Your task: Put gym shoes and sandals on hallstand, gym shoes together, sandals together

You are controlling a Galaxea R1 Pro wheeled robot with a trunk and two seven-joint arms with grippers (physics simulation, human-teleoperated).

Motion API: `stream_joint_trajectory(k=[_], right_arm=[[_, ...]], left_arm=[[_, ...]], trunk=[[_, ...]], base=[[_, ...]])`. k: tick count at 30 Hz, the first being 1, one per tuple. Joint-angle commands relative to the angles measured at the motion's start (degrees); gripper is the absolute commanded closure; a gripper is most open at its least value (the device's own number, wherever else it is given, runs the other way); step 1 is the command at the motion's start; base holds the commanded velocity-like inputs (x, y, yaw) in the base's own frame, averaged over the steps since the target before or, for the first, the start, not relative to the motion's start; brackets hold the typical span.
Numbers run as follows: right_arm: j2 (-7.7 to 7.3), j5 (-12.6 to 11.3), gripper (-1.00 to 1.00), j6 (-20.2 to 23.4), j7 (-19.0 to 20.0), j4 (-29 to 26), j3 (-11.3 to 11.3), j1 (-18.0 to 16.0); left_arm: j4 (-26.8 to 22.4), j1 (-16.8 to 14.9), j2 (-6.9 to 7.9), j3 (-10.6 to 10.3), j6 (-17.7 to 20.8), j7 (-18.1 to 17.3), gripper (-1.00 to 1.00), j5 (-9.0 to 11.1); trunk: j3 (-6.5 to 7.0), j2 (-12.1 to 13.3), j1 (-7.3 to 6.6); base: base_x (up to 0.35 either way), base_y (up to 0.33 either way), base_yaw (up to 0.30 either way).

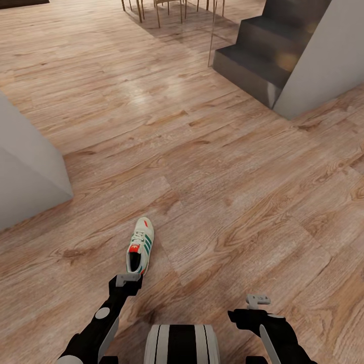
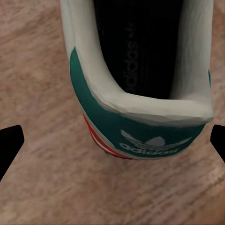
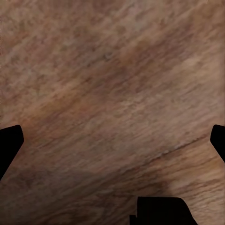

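Shoe: I see one cream-white lace-up sneaker (image 1: 140, 245) lying on the floor just ahead of my left arm, sole down.
Shoe materials: smooth pale upper, green side stripes, a red tab on the tongue, a red-orange sole edge; up close the heel (image 2: 145, 136) has a green patch with a white logo and a dark lining inside.
Shoe direction: its long axis runs away from me, toe pointing forward and slightly right, heel toward my left gripper.
Floor: light brown wood planks (image 1: 242, 202) with visible grain and knots, faintly glossy.
Left gripper (image 1: 126, 281): hovering just behind the heel, jaws spread wide, holding nothing.
Right gripper (image 1: 258, 300): over bare planks, well apart from the shoe, jaws spread wide.
Surroundings: dark grey stairs (image 1: 263, 55) far right; pale grey wall block (image 1: 25, 172) at left.
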Motion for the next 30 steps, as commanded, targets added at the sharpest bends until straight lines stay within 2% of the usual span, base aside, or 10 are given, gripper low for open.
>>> stream_joint_trajectory(k=[1,30], right_arm=[[-0.03,-0.47,-1.0,0.23,-0.2,-0.06,0.05,-0.01],[-0.03,-0.46,-1.0,0.23,-0.2,-0.05,0.05,-0.01]], left_arm=[[0.03,-0.02,-0.02,-0.01,-0.17,0.02,-1.0,-0.07],[0.03,-0.03,0.01,-0.01,-0.17,0.05,-1.0,-0.07]], trunk=[[-0.03,-0.01,-0.01],[-0.03,-0.01,-0.01]], base=[[0.003,0.0,0.0],[0.01,-0.014,0.0]])
